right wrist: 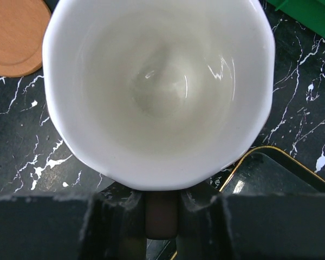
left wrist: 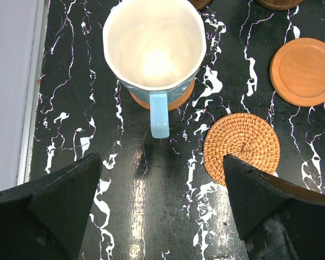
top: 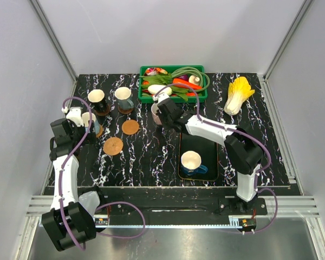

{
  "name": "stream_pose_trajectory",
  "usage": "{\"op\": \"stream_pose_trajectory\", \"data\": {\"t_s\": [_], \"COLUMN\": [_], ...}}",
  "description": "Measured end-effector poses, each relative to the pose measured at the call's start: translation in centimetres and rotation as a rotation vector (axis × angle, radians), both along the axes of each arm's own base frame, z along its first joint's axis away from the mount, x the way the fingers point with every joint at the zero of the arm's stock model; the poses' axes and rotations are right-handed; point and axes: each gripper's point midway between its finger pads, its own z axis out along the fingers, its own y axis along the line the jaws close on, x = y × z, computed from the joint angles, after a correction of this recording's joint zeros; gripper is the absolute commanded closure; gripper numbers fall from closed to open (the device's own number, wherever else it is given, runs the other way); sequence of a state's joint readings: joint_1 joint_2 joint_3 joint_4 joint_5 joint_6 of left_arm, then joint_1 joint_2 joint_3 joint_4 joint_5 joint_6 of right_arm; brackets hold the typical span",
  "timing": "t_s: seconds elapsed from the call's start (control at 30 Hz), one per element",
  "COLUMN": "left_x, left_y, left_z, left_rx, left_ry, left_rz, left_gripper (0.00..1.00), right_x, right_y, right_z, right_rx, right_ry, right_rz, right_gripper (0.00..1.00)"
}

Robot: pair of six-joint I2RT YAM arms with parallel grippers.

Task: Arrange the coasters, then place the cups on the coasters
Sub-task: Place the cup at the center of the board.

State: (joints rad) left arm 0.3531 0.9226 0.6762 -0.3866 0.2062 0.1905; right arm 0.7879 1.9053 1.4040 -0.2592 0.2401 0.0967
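Right wrist: cup (right wrist: 160,92) in end effector (right wrist: 161,214)

Top external: high at the near edge, looking down over the whole table (top: 151,157).
Left wrist: close, straight down.
Right wrist: closer still, down into a cup (right wrist: 157,92).
Shared: smooth coaster (top: 130,127) (left wrist: 303,70) (right wrist: 11,38), all views.

No legible text, label, brand, number or sign anywhere in any of the three views
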Motion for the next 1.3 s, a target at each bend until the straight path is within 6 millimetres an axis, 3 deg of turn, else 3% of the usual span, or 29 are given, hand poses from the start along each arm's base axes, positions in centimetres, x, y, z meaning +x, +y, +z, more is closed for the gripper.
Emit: {"op": "stream_pose_trajectory", "data": {"t_s": [0.17, 0.4, 0.67, 1.03, 1.2, 1.3], "left_x": [0.0, 0.0, 0.0, -0.1, -0.1, -0.1], "left_y": [0.0, 0.0, 0.0, 0.0, -0.1, 0.0], "left_z": [0.0, 0.0, 0.0, -0.4, -0.5, -0.5], "left_rx": [0.0, 0.0, 0.0, -0.002, -0.003, -0.002], "left_ry": [0.0, 0.0, 0.0, 0.006, 0.007, 0.007], "left_rz": [0.0, 0.0, 0.0, 0.0, -0.001, 0.0], "left_gripper": [0.01, 0.01, 0.01, 0.01, 0.01, 0.01], "right_x": [0.4, 0.7, 0.7, 0.5, 0.6, 0.7], "right_y": [0.1, -0.1, -0.2, -0.1, 0.0, 0.1], "right_z": [-0.4, -2.3, -2.9, -3.6, -3.5, -3.3], "right_rx": [0.021, 0.013, 0.01, 0.017, 0.027, 0.032], "right_ry": [0.009, 0.045, 0.06, 0.086, 0.081, 0.078], "right_rz": [0.0, -0.009, -0.007, 0.0, -0.003, -0.005], "right_gripper": [1.0, 1.0, 0.84, 0.71, 0.54, 0.5]}}
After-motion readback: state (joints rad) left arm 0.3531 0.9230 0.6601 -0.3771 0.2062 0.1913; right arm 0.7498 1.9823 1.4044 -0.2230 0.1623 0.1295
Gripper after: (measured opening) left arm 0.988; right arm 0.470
